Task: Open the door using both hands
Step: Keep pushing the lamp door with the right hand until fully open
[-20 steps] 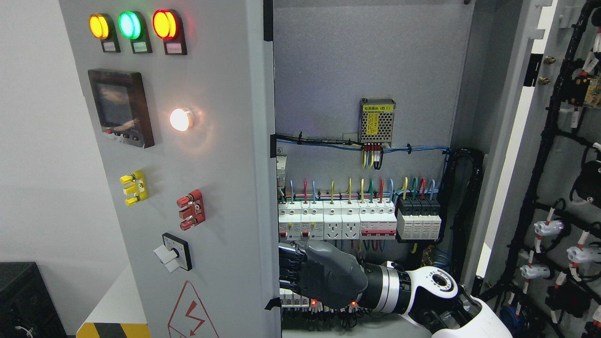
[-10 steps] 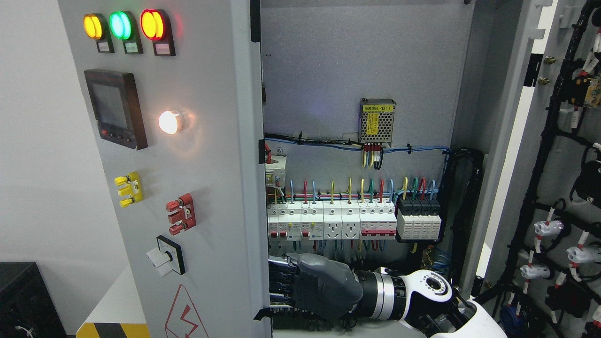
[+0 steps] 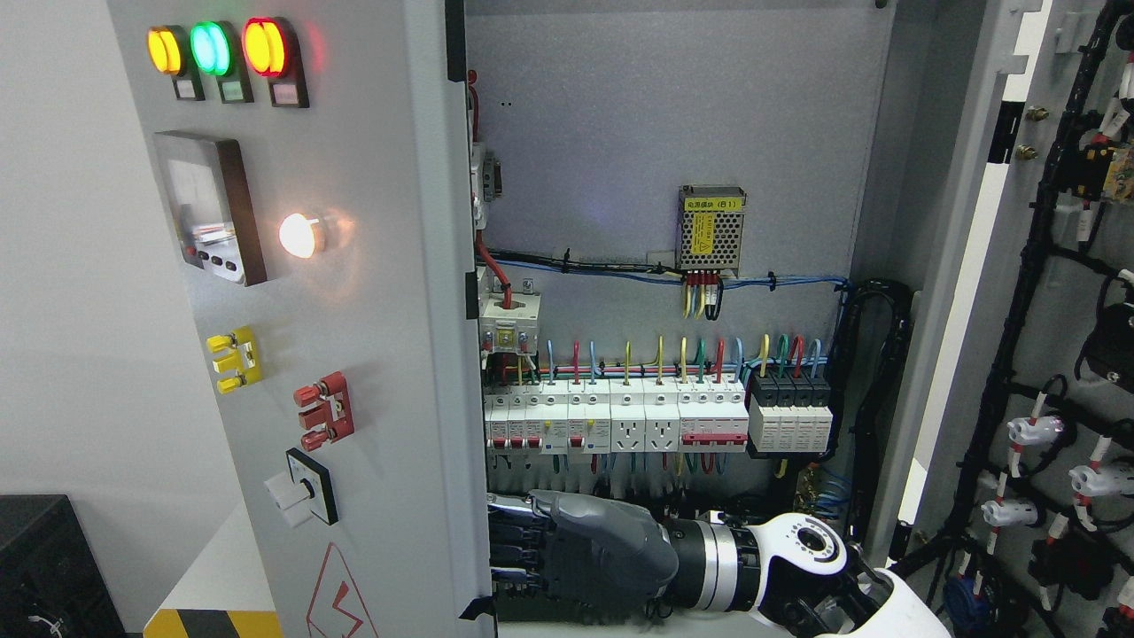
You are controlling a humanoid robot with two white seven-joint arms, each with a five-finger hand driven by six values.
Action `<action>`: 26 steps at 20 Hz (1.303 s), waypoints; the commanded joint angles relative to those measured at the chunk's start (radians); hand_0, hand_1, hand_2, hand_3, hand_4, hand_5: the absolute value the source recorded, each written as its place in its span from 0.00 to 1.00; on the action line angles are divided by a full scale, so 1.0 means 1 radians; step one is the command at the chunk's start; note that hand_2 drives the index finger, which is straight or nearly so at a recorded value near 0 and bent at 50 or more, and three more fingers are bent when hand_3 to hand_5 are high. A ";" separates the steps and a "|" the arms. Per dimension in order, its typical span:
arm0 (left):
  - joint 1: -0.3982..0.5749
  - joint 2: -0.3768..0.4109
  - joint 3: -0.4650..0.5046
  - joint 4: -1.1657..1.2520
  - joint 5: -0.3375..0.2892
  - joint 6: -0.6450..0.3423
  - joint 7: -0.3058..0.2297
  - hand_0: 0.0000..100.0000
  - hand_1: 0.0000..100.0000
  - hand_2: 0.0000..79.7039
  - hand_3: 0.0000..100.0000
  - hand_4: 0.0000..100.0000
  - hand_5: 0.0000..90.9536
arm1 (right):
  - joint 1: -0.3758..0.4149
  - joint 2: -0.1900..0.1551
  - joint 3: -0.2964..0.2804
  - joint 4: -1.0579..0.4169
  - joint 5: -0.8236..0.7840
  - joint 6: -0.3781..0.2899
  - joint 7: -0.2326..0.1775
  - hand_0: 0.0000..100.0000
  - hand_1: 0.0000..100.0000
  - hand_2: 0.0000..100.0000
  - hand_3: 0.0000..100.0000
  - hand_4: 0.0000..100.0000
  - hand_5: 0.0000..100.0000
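Left door (image 3: pixel 372 354): stood ajar at the picture's left, its free edge turned toward the camera
Door front: carried three lit lamps (image 3: pixel 217 49), a small display (image 3: pixel 213 208), a white lamp (image 3: pixel 299 235) and a rotary switch (image 3: pixel 306 486)
Right robot hand (image 3: pixel 567 554): entered from lower right, fingers (image 3: pixel 514 549) against the door's inner edge near the bottom
Grip: whether the fingers actually closed on the edge could not be told
Right door (image 3: pixel 1045 310): swung wide open, wiring exposed
Cabinet interior: row of breakers (image 3: pixel 656 421) mounted above the hand
Left robot hand: not visible
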 commanded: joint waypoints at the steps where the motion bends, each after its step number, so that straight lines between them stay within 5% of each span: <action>1: 0.000 0.000 0.000 0.000 0.000 0.000 0.000 0.12 0.56 0.00 0.00 0.00 0.00 | 0.001 0.004 0.062 -0.046 0.000 -0.001 0.000 0.10 0.13 0.00 0.00 0.00 0.00; 13: 0.000 0.000 0.000 0.000 0.000 0.000 0.000 0.12 0.56 0.00 0.00 0.00 0.00 | 0.004 0.016 0.119 -0.077 0.002 -0.001 -0.006 0.10 0.13 0.00 0.00 0.00 0.00; 26: 0.000 0.000 0.000 0.000 0.000 0.000 0.000 0.12 0.56 0.00 0.00 0.00 0.00 | 0.004 0.070 0.183 -0.101 0.006 -0.001 -0.041 0.10 0.13 0.00 0.00 0.00 0.00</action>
